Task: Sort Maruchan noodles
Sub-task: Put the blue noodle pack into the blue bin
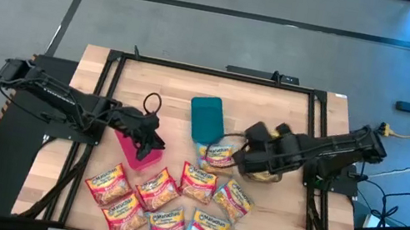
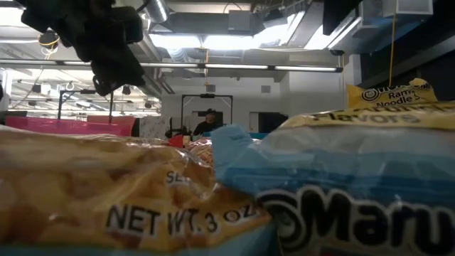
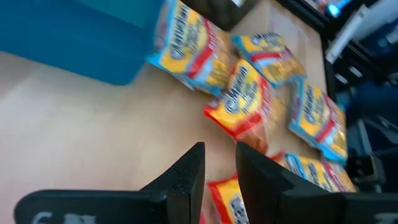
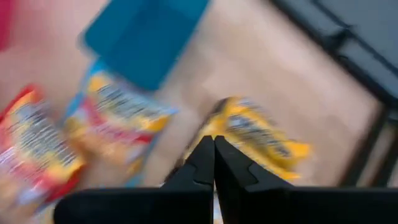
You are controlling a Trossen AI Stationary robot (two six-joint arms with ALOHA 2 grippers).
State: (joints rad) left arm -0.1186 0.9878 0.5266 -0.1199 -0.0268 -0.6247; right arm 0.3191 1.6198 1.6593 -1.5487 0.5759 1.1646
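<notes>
The left gripper (image 1: 151, 141) hangs over the pink bin (image 1: 138, 149) left of centre on the wooden tabletop (image 1: 275, 102); its fingers (image 3: 186, 177) stand a narrow gap apart with nothing between them. The right gripper (image 1: 241, 157) sits right of centre, and in its wrist view the fingers (image 4: 204, 163) are pressed together, their tips seen against a yellow packet (image 4: 261, 138); whether they pinch its wrapper I cannot tell. A teal bin (image 1: 207, 119) lies near the middle of the tabletop, with one packet (image 1: 220, 156) touching its near end, just beside the right gripper. The other noodle packets (image 1: 173, 202) lie loose across the front of the tabletop in red, yellow and light-blue wrappers, several overlapping. In the low view two packets (image 2: 128, 199) fill the foreground, and a person (image 2: 207, 122) shows far back in the room.
</notes>
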